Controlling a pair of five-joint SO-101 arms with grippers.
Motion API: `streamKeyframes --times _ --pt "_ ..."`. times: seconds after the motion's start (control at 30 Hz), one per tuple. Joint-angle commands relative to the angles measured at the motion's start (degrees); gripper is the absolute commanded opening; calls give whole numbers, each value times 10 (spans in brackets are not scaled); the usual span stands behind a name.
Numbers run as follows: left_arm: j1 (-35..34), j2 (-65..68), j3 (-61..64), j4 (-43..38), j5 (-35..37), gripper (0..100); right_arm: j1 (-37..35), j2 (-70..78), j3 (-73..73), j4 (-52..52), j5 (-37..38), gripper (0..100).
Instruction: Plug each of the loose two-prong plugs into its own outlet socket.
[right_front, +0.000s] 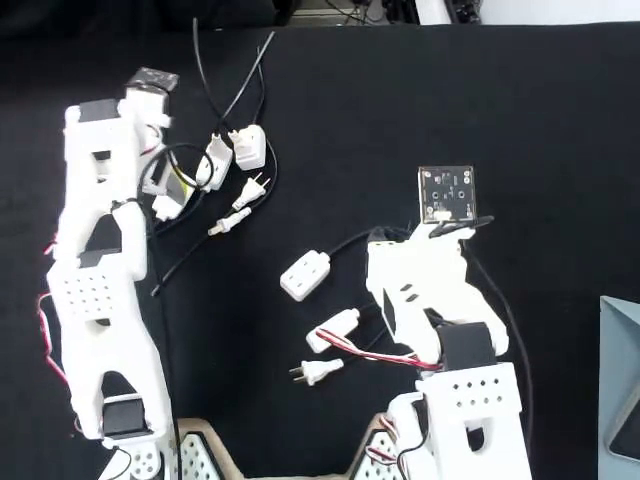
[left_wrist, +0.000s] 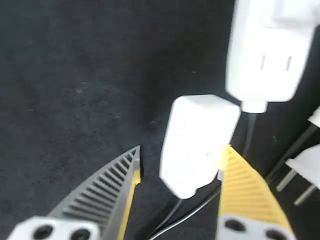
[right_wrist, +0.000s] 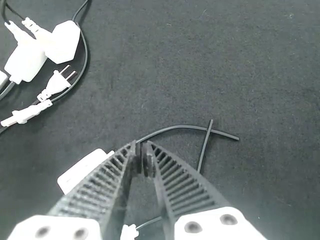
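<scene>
Left gripper (left_wrist: 182, 150) is part open and straddles a white socket block (left_wrist: 200, 142) on the black table (right_front: 520, 110). The block sits close against the yellow finger (left_wrist: 245, 185) and apart from the grey one. We see a second socket (left_wrist: 265, 55) with two slots just beyond, and a loose plug (left_wrist: 305, 162) beside it. Right gripper (right_wrist: 143, 150) is shut on nothing, well above the thin black cord (right_wrist: 175, 129) of a mid-table socket (right_front: 305, 275). Another plug (right_front: 315, 372) lies near that arm's base. We judge all these pieces light, hard and smooth, so they will likely skid or twist when squeezed. The cords look springy and may tug them round. Best hold is across a body's flat sides. The thin prongs may bend, and a cord lets the piece swing.
</scene>
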Motion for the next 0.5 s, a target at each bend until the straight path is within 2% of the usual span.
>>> streamKeyframes --times 0.0,0.2,0.33,0.47 --pt "17 -5 12 2 -4 246 4 -7 -1 -8 -2 15" --pt "16 -5 14 2 -3 240 4 -7 -1 -8 -3 15" --pt "12 -11 14 2 -4 165 4 -7 -1 -8 -3 15" --pt "6 -12 -3 6 -4 143 4 -7 -1 -8 -3 15"
